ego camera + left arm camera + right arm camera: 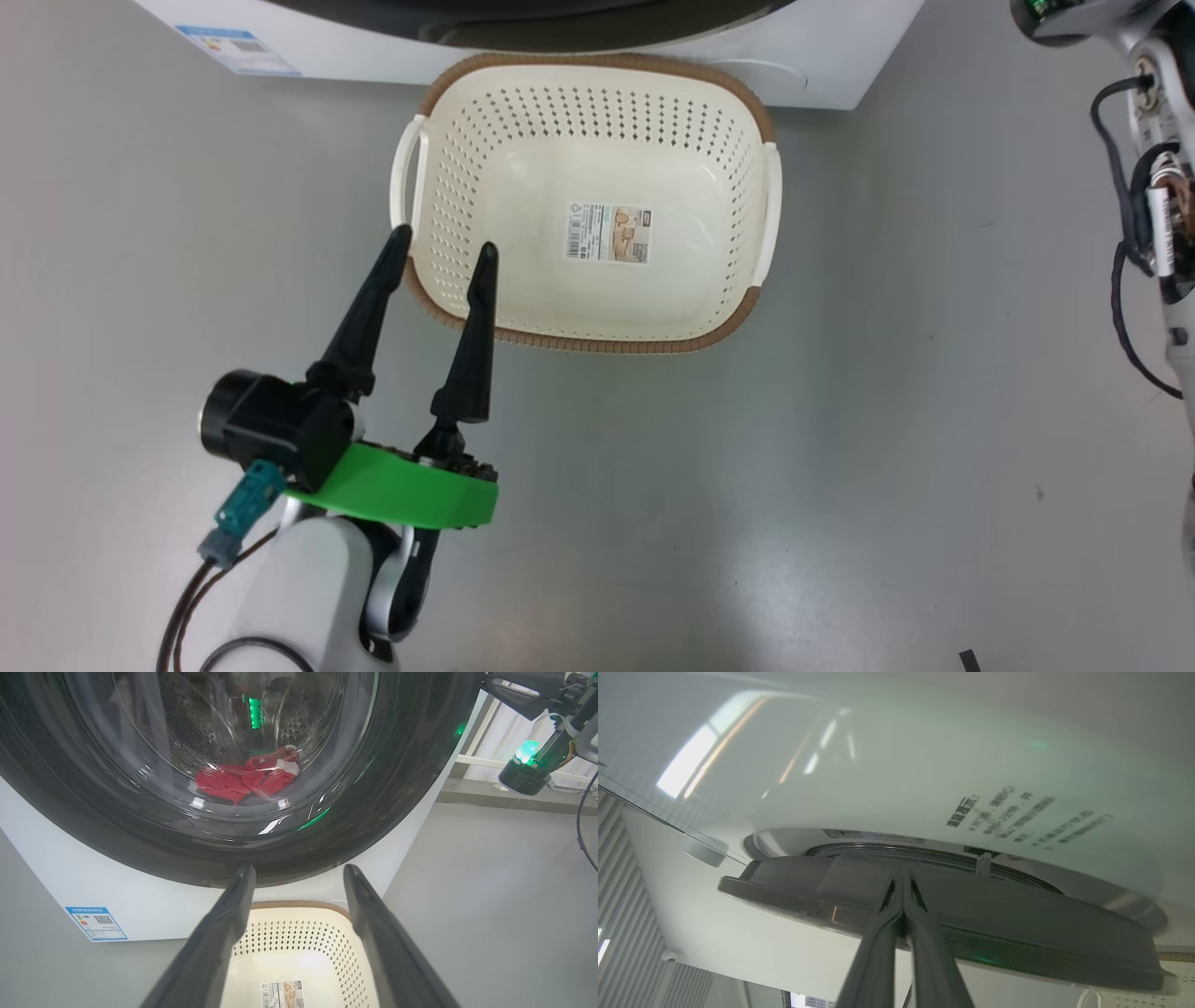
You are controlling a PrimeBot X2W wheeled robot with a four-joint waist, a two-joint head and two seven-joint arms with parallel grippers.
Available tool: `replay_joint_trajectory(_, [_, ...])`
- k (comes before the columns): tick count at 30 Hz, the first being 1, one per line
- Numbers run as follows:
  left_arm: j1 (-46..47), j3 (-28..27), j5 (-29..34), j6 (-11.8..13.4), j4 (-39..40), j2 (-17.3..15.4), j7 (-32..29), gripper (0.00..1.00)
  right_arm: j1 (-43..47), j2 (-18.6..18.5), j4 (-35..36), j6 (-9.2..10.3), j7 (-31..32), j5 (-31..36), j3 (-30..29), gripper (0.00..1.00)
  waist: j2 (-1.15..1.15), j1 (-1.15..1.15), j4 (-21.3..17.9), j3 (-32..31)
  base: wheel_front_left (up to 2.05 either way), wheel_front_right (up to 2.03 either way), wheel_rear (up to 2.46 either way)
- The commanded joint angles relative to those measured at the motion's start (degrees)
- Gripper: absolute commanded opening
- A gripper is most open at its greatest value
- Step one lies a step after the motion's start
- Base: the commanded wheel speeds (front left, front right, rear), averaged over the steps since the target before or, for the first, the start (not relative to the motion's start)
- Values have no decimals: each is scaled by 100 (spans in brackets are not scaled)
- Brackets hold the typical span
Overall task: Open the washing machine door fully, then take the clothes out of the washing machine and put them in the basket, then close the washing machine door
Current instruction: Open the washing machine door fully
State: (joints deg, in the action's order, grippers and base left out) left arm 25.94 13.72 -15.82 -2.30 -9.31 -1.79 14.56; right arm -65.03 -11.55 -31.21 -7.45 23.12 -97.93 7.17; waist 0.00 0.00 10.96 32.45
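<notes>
Two states: left gripper gapes empty over the basket; right gripper, pinched shut, should lever the washing machine door steadily.

Left pincer: both fingers spread wide, empty, pointing forward and slightly right in the head view. The wrist carries a green collar and a black camera housing. The pale forearm rises from the lower left corner, and a teal connector hangs beside it.

Right pincer: both fingers pressed together, tips meeting. In the left wrist view it sits high at the upper right, with a green light glowing at its wrist. The right arm runs along the right edge of the head view.
</notes>
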Motion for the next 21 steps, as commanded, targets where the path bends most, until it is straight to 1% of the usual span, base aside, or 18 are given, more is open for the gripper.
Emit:
replay_joint_trajectory(1, [49, -129, -4, 34, 116, -109, 44, 100, -112, 52, 163, -3, 41, -138, -18, 0, 0, 0, 22, 33, 0, 0, 0])
replay_joint_trajectory(7, [112, -78, -46, 38, 92, -109, 44, 100, -330, 28, 9, -3, 264, -133, -102, 0, 0, 0, 79, 142, 0, 0, 0])
replay_joint_trajectory(21, [183, -24, -44, 59, 59, -109, 44, 100, -720, 98, -447, -3, 874, -39, 43, 0, 0, 0, 157, 218, 0, 0, 0])
